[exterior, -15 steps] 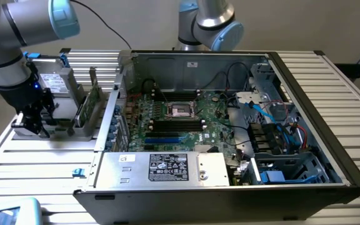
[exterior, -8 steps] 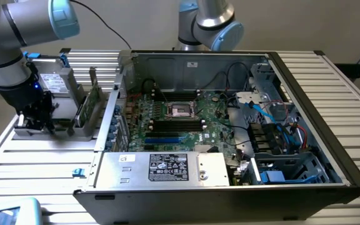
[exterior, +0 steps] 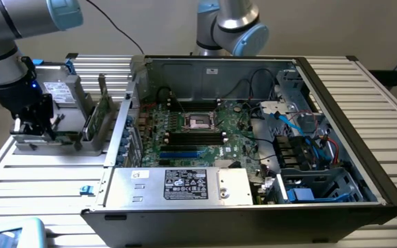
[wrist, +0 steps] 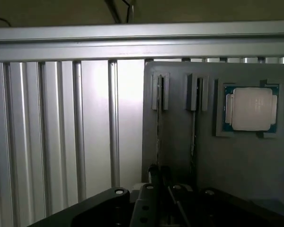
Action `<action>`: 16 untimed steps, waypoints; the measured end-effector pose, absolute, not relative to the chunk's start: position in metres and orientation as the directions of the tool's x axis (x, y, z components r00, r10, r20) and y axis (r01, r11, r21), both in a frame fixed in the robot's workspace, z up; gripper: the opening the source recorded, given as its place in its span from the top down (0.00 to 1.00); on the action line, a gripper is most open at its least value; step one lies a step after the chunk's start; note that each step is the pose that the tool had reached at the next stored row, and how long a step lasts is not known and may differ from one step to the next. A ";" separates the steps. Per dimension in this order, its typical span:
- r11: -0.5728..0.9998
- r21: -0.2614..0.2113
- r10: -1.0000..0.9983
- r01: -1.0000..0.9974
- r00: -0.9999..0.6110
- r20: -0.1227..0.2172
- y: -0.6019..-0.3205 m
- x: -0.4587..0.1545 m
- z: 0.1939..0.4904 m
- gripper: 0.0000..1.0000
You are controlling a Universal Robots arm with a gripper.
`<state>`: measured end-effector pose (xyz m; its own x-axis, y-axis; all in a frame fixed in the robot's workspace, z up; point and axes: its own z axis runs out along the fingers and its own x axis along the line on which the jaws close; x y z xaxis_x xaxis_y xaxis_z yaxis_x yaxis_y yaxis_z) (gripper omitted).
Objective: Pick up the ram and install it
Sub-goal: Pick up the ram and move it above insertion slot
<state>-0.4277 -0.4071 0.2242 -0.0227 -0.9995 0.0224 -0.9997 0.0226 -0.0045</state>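
Slatted aluminium counter [exterior: 40,181] carries all items in the work area. A black, open-sided computer case [exterior: 364,129] lies flat on it, exposing the large green motherboard [exterior: 184,134] with its row of long black memory slots [exterior: 195,137] just below the square processor socket [exterior: 202,120]. A silver power-supply box with a white label [exterior: 178,185] occupies the near edge of the case.

A grey moulded parts holder [exterior: 47,147] stands on the counter just beside the case, at the exterior view's left. The grey robot arm with blue joint caps [exterior: 12,67] reaches down onto the holder's end farthest from the case. A second grey arm [exterior: 229,26] stands behind the case, well apart from the holder.

The wrist view looks onto the holder from above:
- The ram [wrist: 158,137], a long, thin circuit-board stick seen edge-on, rises upright from a narrow slot of the holder.
- A second thin board [wrist: 193,137], also edge-on, stands in the neighbouring slot.
- A small square silver processor chip on a green carrier [wrist: 251,109] rests in a square recess beside the second slot.

The jaws are drawn together on the top edge of the ram, which is being lifted out of its holder slot. The motherboard's black slots hold no stick
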 end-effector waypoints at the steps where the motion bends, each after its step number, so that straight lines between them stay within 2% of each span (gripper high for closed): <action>1: 0.023 -0.005 -0.999 -1.000 -0.023 0.022 -0.407 -0.428 0.228 0.87; 16: 0.023 -0.006 -0.999 -1.000 -0.023 0.022 -0.407 -0.426 0.296 0.87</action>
<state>-0.4264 -0.4069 0.2963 -0.0228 -0.9995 0.0224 -0.9997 0.0227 -0.0063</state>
